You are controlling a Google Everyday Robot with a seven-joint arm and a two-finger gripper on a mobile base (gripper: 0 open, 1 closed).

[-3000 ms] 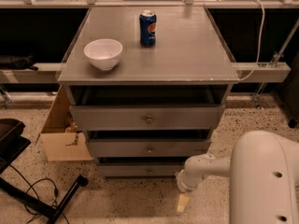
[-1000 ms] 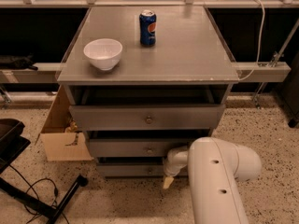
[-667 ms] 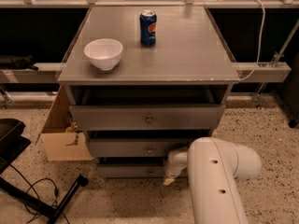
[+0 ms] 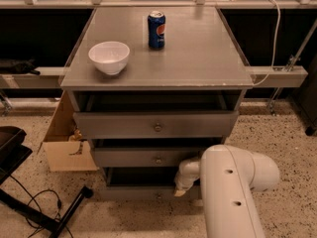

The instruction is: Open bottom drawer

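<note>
Bottom grey flat-fronted drawer (image 4: 129,193): lowest of 3, near floor. Pincer (image 4: 179,191): at its front, just right of small round knob (image 4: 158,196); grip state cannot be told. Risk: off-centre approach slips off knob, drawer unopened.

1. The blue can (image 4: 156,29) stands near the middle of the cabinet top (image 4: 198,53). It bears a round red, white and blue Pepsi emblem, but its lettering cannot be read.
2. The gripper (image 4: 179,192) is at the front of the bottom drawer (image 4: 138,194).
</note>
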